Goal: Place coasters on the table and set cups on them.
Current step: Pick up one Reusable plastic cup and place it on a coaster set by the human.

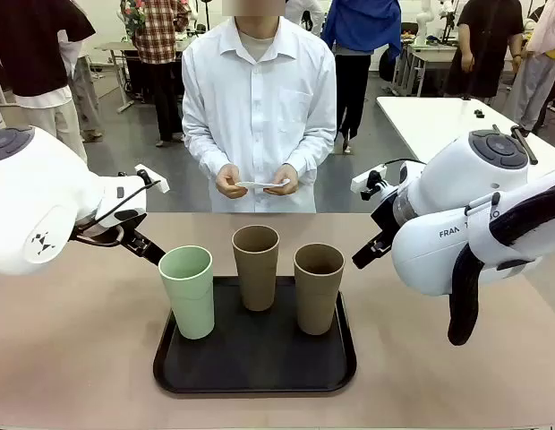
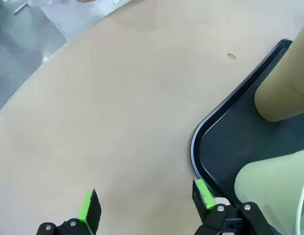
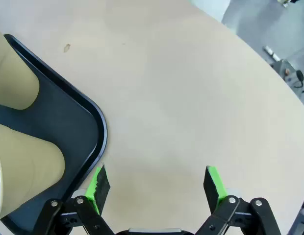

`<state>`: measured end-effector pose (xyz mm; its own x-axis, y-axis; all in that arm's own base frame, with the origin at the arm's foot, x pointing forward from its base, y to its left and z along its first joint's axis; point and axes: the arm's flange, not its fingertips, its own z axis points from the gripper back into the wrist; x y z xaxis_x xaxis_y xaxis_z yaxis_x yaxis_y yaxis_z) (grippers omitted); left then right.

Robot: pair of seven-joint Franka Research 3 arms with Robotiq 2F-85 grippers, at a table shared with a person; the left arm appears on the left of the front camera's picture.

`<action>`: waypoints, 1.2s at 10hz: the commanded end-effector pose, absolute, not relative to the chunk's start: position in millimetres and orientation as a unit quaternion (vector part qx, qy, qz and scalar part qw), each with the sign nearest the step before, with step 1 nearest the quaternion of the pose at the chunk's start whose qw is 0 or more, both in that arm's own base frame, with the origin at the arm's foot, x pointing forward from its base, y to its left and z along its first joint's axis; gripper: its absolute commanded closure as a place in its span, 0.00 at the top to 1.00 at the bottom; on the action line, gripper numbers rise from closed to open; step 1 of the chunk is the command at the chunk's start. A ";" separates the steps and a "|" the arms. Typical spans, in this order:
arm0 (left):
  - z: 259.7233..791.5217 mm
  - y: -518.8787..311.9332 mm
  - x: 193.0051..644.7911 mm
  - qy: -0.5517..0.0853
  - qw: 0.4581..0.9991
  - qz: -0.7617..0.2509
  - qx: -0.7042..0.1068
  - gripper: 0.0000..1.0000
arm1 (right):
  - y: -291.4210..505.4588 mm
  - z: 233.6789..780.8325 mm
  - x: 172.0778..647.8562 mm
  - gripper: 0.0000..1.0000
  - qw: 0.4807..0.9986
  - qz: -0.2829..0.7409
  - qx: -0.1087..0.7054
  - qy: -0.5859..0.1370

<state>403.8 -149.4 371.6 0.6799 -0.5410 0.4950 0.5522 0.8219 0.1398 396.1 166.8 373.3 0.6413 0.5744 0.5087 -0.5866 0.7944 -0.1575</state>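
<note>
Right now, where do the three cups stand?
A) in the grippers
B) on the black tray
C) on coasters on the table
B: the mint cup, the middle tan cup and the right tan cup all stand on the black tray; the coasters are in the person's hands.

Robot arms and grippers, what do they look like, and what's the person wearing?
The left arm and right arm are rounded glossy white shells; the right carries dark lettering and a thick black cable. The left gripper and right gripper are black with green pads. The person wears a white long-sleeved shirt.
</note>
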 end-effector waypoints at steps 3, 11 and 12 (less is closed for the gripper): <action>371.6 -149.6 403.7 -0.267 0.916 -0.299 -0.010 1.00 | 166.8 373.3 396.1 1.00 0.906 0.320 0.011 -0.277; 371.6 -149.6 403.7 -0.267 0.916 -0.299 -0.010 1.00 | 166.8 373.3 396.1 1.00 0.906 0.320 0.011 -0.277; 371.6 -149.6 403.7 -0.267 0.916 -0.299 -0.010 1.00 | 166.8 373.3 396.1 1.00 0.906 0.320 0.011 -0.277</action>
<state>403.7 -149.6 371.6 0.6797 -0.5414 0.4949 0.5526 0.8216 0.1399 396.1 166.8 373.3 0.6414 0.5743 0.5087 -0.5865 0.7945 -0.1576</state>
